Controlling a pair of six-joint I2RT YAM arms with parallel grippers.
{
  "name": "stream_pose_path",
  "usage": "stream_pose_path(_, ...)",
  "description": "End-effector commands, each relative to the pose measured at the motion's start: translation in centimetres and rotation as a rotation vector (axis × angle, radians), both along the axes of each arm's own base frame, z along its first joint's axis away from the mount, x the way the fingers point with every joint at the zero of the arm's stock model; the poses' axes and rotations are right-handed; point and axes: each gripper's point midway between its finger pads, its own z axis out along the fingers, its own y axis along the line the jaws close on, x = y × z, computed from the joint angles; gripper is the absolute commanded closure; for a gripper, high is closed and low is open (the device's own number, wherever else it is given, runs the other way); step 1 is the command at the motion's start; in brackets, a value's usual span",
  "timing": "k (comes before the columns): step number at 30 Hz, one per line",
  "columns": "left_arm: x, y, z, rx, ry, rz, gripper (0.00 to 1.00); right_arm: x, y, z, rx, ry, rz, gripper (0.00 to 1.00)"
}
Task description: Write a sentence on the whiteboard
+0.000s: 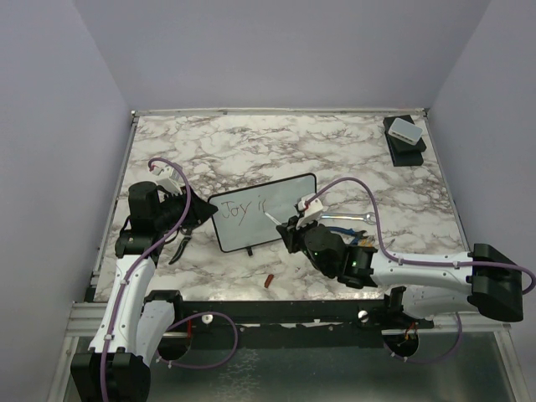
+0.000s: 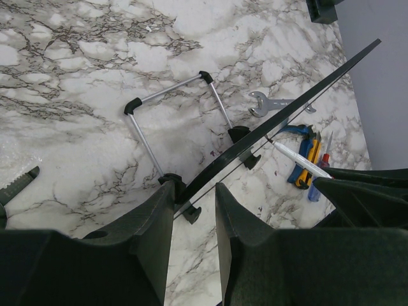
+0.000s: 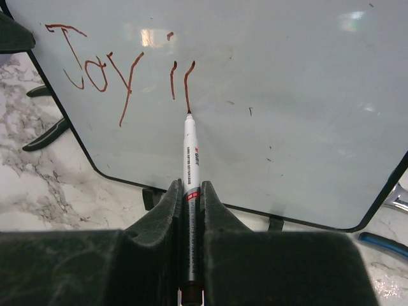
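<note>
Right gripper (image 3: 190, 188) is clamped on a marker (image 3: 192, 150) whose long axis points straight ahead. Its tip touches the whiteboard (image 3: 299, 102) at the sentence's unfinished second word; blank board lies rightward. Left gripper (image 2: 193, 191) straddles the board's edge, grip unclear.

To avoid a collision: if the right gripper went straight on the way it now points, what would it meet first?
The whiteboard: the tip of the marker in the right gripper jaws seems to touch it.
</note>
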Motion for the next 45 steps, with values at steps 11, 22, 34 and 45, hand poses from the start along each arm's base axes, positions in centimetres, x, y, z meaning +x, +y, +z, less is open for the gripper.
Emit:
stream_pose_path(11, -0.5, -0.4, -0.1, -0.012, 0.005, -0.019, 0.67, 0.8, -0.4, 0.4, -0.023, -0.032, -0.041, 0.99)
stream_pose_path(22, -0.4, -0.4, -0.1, -0.011, 0.005, -0.016, 0.67, 1.7, -0.5, 3.1, 0.015, -0.112, -0.073, 1.00)
stream_pose_path(34, -0.4, -0.4, -0.1, -0.012, 0.004, -0.018, 0.67, 2.0, -0.9, 4.2, 0.032, -0.144, -0.096, 0.99)
stream_pose_path(45, -0.4, -0.4, -0.1, -0.012, 0.005, -0.018, 0.67, 2.1, -1.9, 3.6, 0.019, -0.125, -0.138, 0.99)
